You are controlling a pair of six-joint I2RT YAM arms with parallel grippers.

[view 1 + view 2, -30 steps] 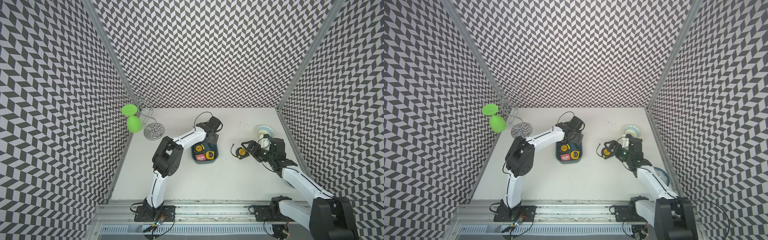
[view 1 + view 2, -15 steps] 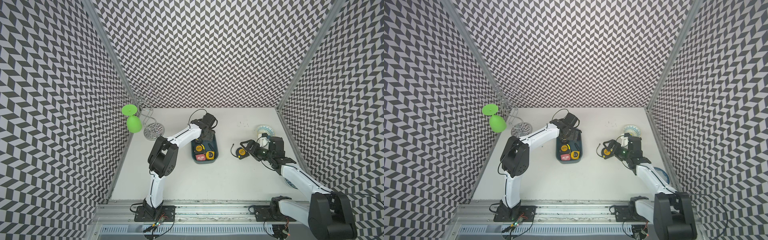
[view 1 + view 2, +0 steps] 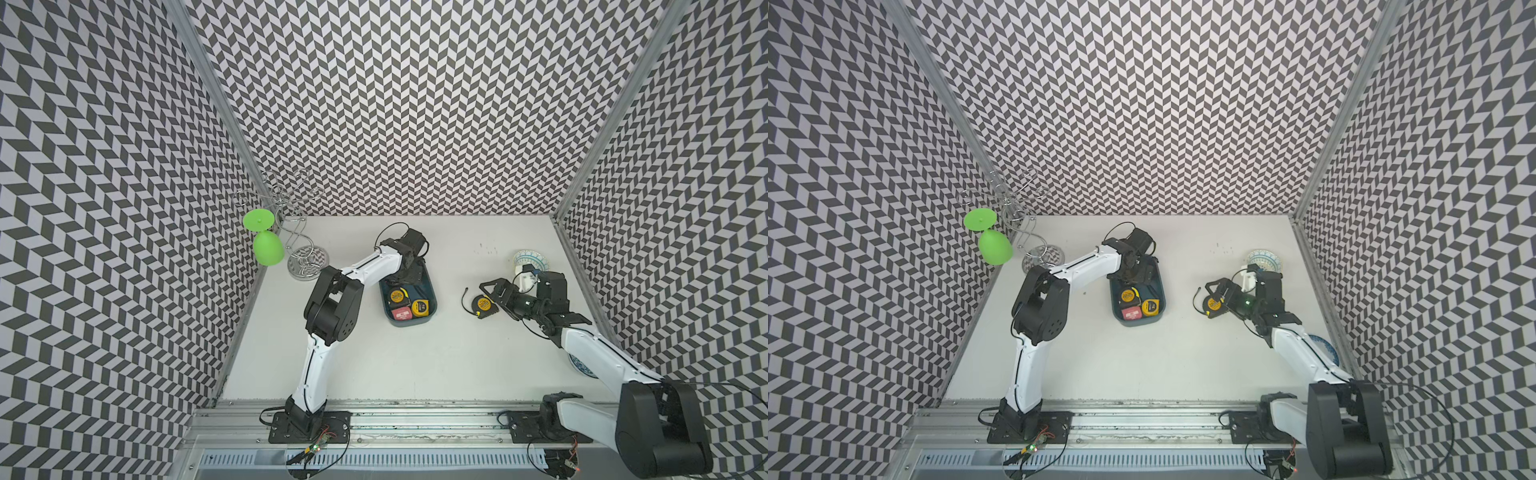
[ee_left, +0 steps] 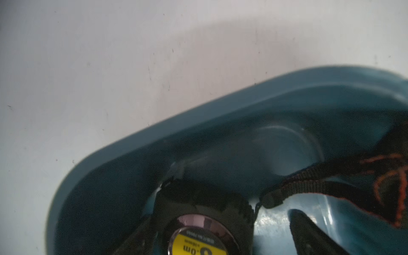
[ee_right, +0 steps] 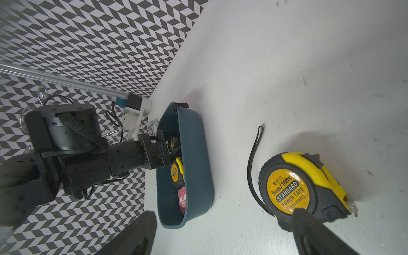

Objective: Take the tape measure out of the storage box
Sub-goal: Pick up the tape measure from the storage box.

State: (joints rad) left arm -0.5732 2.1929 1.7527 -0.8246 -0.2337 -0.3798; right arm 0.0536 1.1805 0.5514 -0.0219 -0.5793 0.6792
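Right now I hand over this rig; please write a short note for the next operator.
Left tool: open, empty, down in the far end of the storage box.
Right tool: open, empty, beside the tape measure on the table.
Done: that tape measure lies outside the box.
Left: at least three more tape measures lie in the box; left tool could grip one and lift it.

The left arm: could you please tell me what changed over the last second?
The left gripper swung slightly toward the robot's left over the far end of the storage box, open, gripping nothing. The open right gripper, the tape measure beside it on the table and the box stayed put.
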